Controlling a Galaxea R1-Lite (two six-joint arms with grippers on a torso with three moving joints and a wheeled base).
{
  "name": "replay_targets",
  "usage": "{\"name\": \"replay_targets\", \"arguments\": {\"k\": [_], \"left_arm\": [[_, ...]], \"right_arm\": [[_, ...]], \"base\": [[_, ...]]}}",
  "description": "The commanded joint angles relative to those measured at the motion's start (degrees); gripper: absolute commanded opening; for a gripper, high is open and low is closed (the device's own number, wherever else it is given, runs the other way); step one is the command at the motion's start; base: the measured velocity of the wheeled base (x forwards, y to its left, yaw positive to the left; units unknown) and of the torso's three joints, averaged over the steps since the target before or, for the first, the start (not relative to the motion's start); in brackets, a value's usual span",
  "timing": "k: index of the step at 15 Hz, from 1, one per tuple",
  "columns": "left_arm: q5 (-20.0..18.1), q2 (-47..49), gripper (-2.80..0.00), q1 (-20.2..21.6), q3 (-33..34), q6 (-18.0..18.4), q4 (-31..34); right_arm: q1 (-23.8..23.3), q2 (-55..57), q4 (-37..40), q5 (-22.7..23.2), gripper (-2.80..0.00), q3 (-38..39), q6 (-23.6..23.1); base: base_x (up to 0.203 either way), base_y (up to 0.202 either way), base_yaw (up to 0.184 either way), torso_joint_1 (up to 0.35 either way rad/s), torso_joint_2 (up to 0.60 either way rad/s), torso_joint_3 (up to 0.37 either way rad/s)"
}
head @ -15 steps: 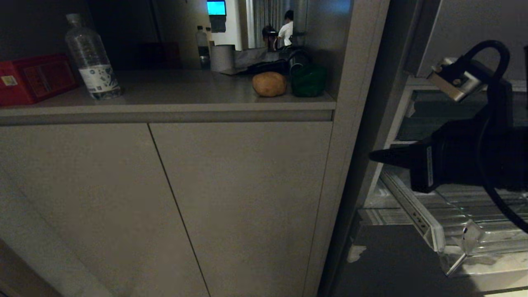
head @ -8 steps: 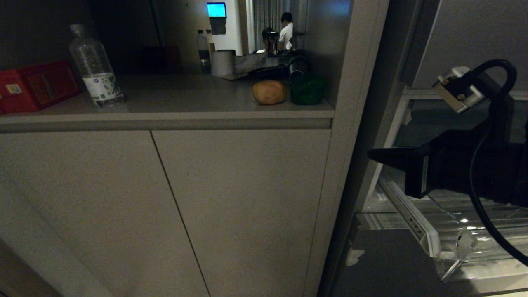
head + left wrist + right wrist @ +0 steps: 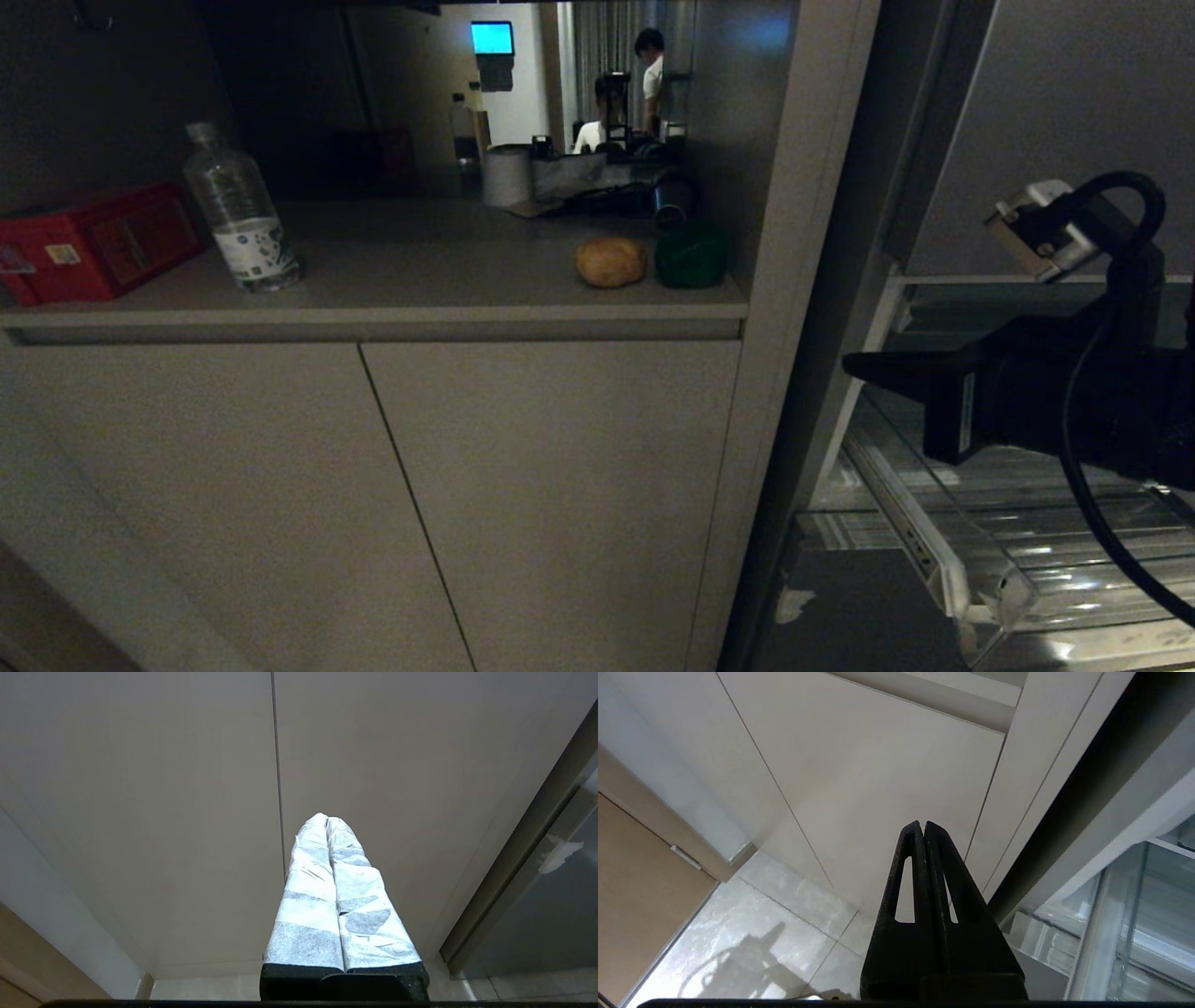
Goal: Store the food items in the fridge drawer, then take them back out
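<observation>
My right gripper point(image 3: 854, 362) fingers pressed together, empty, above the open fridge drawer point(image 3: 952, 569). Potato point(image 3: 611, 261) and green pepper point(image 3: 690, 258) on bench, left of drawer. Left fingers point(image 3: 343, 891) closed, empty.

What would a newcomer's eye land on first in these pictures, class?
Probably the right gripper, a big black shape jutting in from the right, shut and empty, above the pulled-out clear fridge drawer. Next, the brown potato and green pepper side by side on the counter.
</observation>
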Motion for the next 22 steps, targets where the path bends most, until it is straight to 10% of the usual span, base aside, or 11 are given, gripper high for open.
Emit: {"name": "replay_targets", "arguments": {"k": [1,13,18,19,20,22], "left_arm": [[0.0,0.0,-2.8,0.0,0.0,0.0,0.0],[0.0,0.0,-2.8,0.0,0.0,0.0,0.0],[0.0,0.0,-2.8,0.0,0.0,-0.2,0.0],[0.0,0.0,-2.8,0.0,0.0,-0.2,0.0],[0.0,0.0,-2.8,0.0,0.0,-0.2,0.0],[0.0,0.0,-2.8,0.0,0.0,-0.2,0.0]], "right_arm": [[0.1,0.1,-0.1,0.1,-2.8,0.9,0.1],[0.1,0.0,-6.1,-0.5,-2.8,8.2,0.8],[0.3,0.0,-10.8,-9.0,-2.8,11.6,2.3],[0.3,-0.3,-12.2,-9.9,-2.39,12.4,2.3],[0.3,-0.6,-13.4,-10.4,0.0,13.1,2.3],[0.3,-1.2,-13.9,-10.4,0.0,13.4,2.7]], "base": [[0.0,0.0,0.0,0.159,-0.36,-0.194],[0.0,0.0,0.0,0.081,-0.18,-0.096],[0.0,0.0,0.0,0.0,0.0,0.0],[0.0,0.0,0.0,0.0,0.0,0.0],[0.0,0.0,0.0,0.0,0.0,0.0],[0.0,0.0,0.0,0.0,0.0,0.0]]}}
